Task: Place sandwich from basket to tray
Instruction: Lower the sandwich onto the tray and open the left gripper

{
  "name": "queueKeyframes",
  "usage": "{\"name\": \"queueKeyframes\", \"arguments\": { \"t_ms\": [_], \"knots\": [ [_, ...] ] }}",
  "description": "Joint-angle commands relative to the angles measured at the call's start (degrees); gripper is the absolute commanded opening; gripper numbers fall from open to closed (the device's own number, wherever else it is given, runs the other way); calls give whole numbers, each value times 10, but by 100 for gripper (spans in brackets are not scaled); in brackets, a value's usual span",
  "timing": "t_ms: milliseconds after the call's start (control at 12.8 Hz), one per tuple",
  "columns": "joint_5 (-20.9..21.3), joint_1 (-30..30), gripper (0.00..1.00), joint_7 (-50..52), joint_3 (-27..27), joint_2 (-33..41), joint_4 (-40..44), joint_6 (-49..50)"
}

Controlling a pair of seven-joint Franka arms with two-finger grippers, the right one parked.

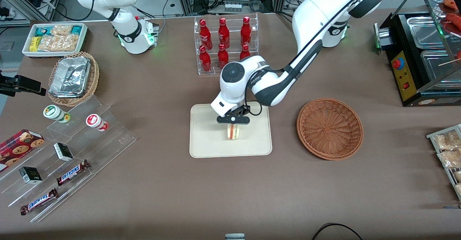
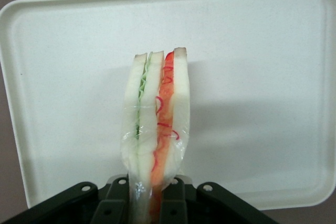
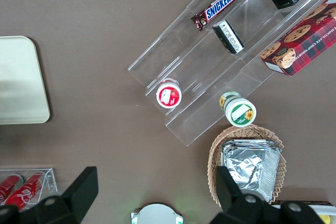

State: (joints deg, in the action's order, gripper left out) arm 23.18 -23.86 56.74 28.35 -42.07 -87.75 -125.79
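Brown tabletop: one cream rectangular plastic tray [image 1: 205,143], one empty reddish-brown woven wicker basket [image 1: 329,128].
My gripper [image 1: 233,124] pinches one wrapped triangular white-bread sandwich [image 2: 155,129] above tray; six red bottles [image 1: 223,42], two SNICKERS bars [image 1: 72,172].

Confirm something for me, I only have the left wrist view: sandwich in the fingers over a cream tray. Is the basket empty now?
Observer: Yes. In the front view the basket holds nothing; it sits on the table beside the tray, toward the working arm's end.
Operator: Where is the gripper over the tray?
Observer: The gripper hangs over about the middle of the tray, with the sandwich below it, cut edge facing the front camera.
Operator: Is the sandwich touching down?
Observer: Its lower end looks at or just above the tray surface; I cannot tell contact. The fingers are shut on it.
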Motion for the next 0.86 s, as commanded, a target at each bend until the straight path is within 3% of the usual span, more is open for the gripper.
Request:
{"name": "queueKeyframes", "arguments": {
  "t_ms": [0, 549, 627, 706, 784],
  "knots": [
    [15, -6, 0, 3, -1, -21, 23, 2],
    [37, -22, 0, 6, -3, -62, 48, -14],
    [43, -22, 21, 5, -3, -66, 48, -16],
    [45, -21, 82, 6, -3, -66, 48, -16],
    [45, -20, 100, 5, -3, -62, 48, -16]
  ]
}}
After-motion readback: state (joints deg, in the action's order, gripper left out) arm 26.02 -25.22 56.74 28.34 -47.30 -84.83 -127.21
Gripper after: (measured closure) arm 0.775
